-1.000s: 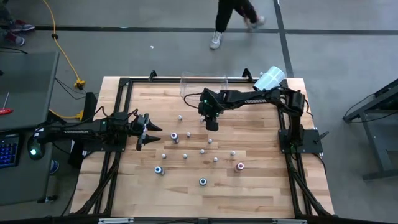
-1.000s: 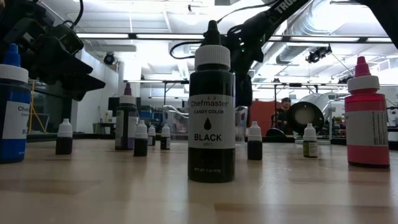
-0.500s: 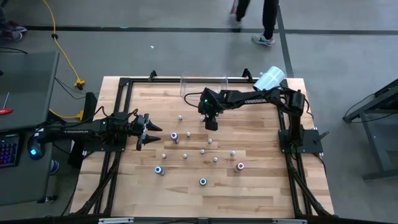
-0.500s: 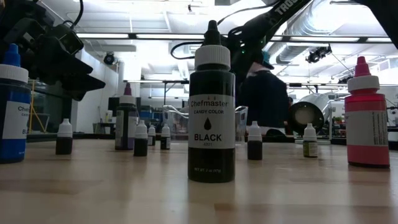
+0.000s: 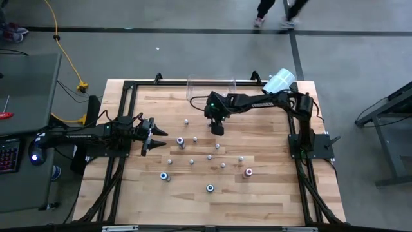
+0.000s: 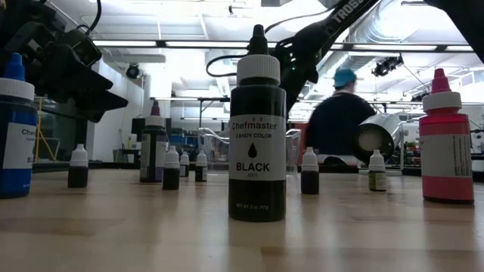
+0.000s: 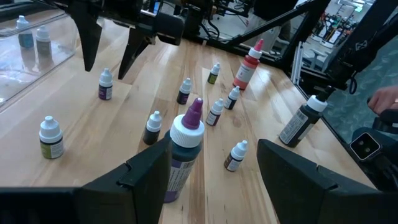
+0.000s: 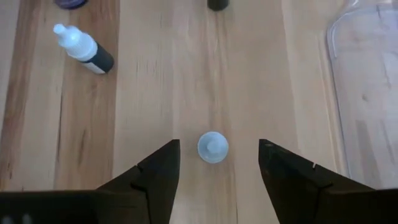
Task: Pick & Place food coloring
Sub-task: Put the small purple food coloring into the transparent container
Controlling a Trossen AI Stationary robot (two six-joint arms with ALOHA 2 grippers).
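Right pincer (image 8: 213,163): fingers spread, poised directly above a small white-capped dropper bottle (image 8: 212,147).
Bottle axis: upright, cap centred between the fingers.
Nearer arm: right; left pincer (image 5: 154,135) open, waiting at table's left.

The right arm reaches from its base at the surface's right edge across toward the far middle, elbow bent, its wrist turned downward. Its dark two-finger pincer (image 5: 218,128) points straight down, hanging above the wood with its fingers (image 8: 158,177) spread wide apart and nothing between the pads touching them. The left arm lies low and nearly level from the left edge, stretched inward. Its dark two-finger pincer (image 5: 156,136) points toward the middle, fingers (image 7: 146,180) parted, gripping nothing.
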